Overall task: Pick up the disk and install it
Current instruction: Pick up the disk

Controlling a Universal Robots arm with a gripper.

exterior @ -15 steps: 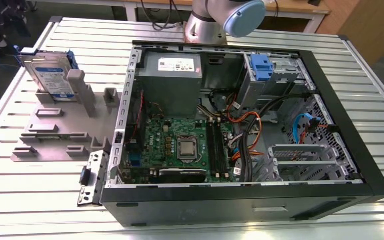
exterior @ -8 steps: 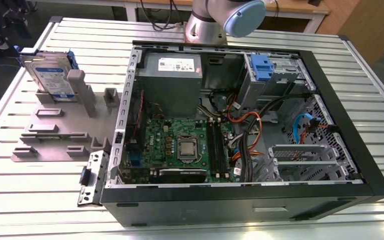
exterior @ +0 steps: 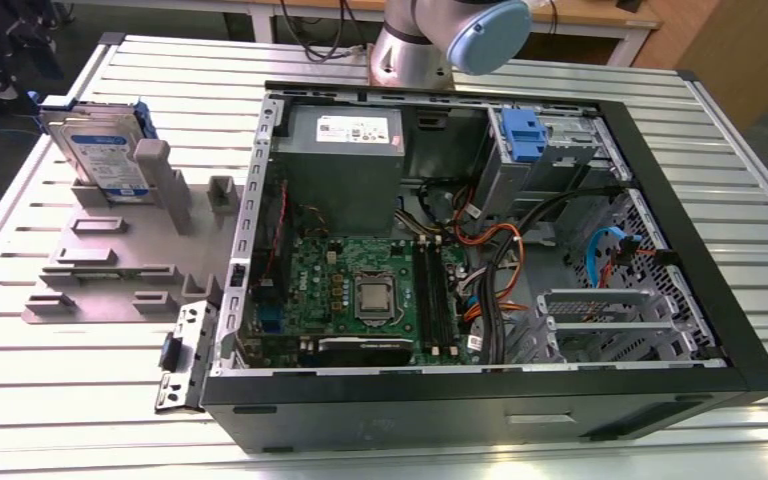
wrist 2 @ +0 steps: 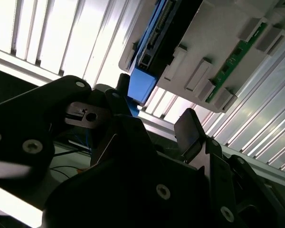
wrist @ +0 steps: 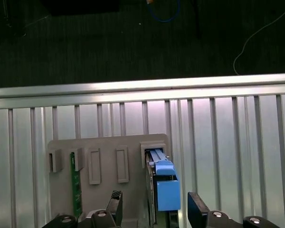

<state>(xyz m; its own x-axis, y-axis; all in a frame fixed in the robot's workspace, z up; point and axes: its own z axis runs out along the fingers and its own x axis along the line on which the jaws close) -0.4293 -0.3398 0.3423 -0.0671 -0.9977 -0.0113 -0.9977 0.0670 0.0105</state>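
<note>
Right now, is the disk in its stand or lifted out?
In its stand, upright on edge: the disk sits slotted in the grey fixture, and the open pincer hangs over it, not gripping.

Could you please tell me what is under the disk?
The disk stands on edge in a slot of the grey holder, lying on the slatted table. The slot hides its lower edge.
</note>
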